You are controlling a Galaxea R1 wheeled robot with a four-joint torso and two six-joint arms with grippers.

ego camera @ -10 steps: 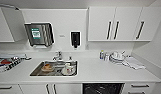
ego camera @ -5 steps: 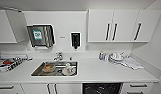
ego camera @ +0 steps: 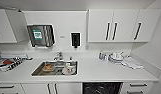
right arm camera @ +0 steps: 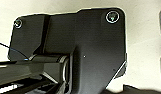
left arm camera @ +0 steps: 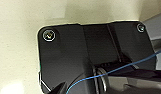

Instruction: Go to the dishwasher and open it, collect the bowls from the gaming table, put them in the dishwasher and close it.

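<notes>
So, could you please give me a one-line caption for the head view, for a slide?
Kitchen counter with a steel sink holding dishes, white wall cupboards above, and a dark dishwasher below.

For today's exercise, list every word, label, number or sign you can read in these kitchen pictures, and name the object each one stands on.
No text can be read.
Green-and-white label on the steel paper-towel dispenser: too blurred to read.
Small mark on the wall between that dispenser and the black soap dispenser: too small to read.
Bottles on the counter beside the stacked dishes: any labels too small to read.
</notes>
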